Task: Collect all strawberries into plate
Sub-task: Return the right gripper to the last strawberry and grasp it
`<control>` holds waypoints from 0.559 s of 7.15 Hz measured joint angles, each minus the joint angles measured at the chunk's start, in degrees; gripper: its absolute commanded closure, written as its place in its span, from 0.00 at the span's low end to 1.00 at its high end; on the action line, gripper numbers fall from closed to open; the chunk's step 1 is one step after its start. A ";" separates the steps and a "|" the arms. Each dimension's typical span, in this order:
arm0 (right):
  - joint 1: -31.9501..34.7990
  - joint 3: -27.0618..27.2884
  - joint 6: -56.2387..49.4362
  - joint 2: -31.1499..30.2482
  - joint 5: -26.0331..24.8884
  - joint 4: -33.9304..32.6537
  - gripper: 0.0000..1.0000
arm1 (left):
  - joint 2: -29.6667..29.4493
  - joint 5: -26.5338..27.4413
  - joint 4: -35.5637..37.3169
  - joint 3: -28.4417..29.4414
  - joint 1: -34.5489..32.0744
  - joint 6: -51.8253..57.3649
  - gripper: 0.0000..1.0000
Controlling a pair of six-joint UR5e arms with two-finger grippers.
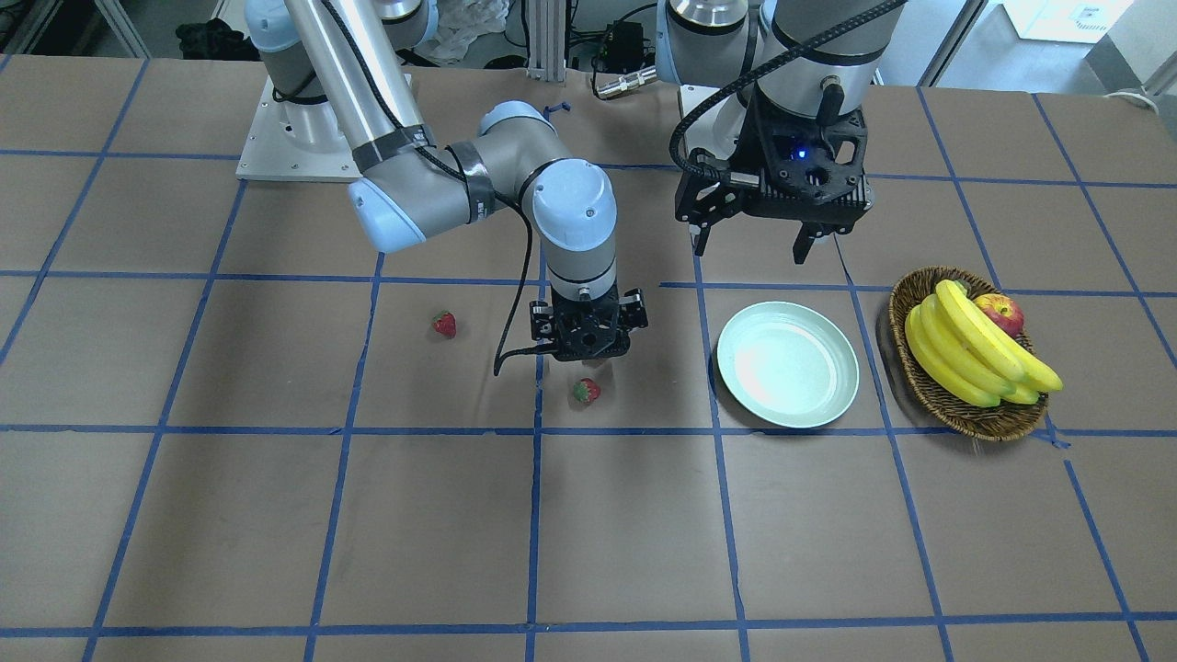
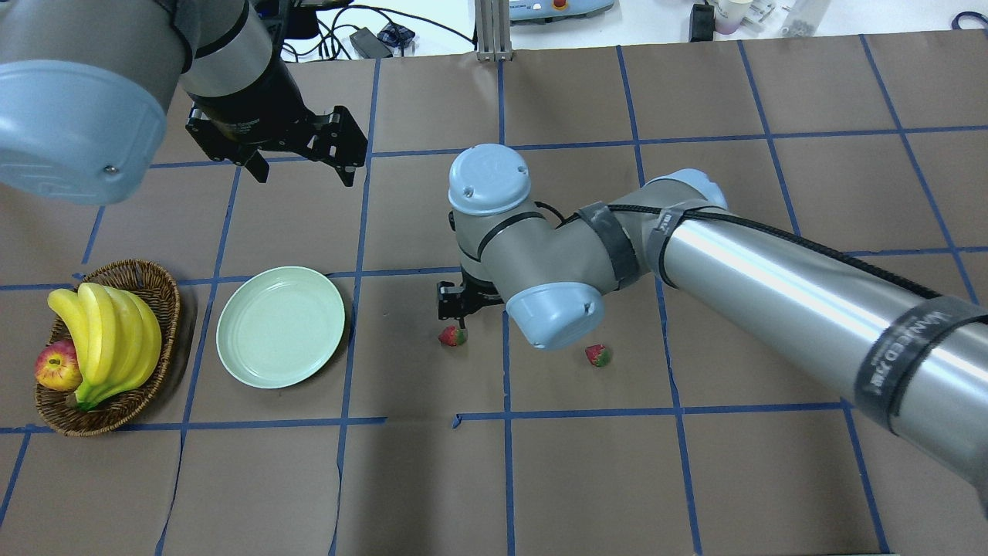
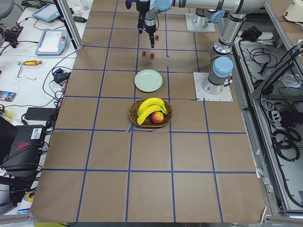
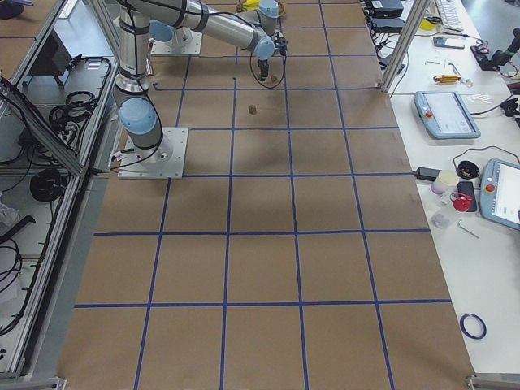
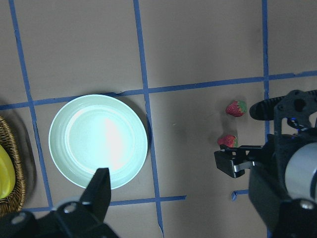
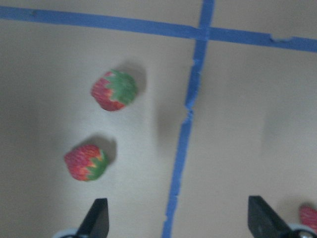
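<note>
Two strawberries (image 6: 114,90) lie at 3 o'clock from the plate (image 2: 280,326) in the overhead view. Two lie sideways, green caps toward 3 o'clock in the right wrist view. The right gripper (image 6: 177,208) above them and the left gripper (image 1: 751,248) are both spread wide, holding nothing.

Robotics lab. Work table (image 3: 151,198) covered in brown paper with blue tape grid (image 3: 151,170). In exterior left view, teach pendants (image 3: 49,41) on white bench at 10 o'clock, cable bundles (image 3: 284,118) at 3 o'clock, arm base (image 3: 215,78) bolted on mounting plate.
</note>
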 measured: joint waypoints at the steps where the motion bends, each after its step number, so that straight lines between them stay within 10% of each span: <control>1: -3.32 1.99 -5.38 -2.92 -1.17 3.51 0.00 | 0.00 -0.04 0.00 0.00 0.00 0.00 0.00; 4: -8.77 11.44 -14.92 -6.67 -3.04 3.42 0.00 | 0.05 0.00 0.00 -0.20 -0.05 0.00 0.00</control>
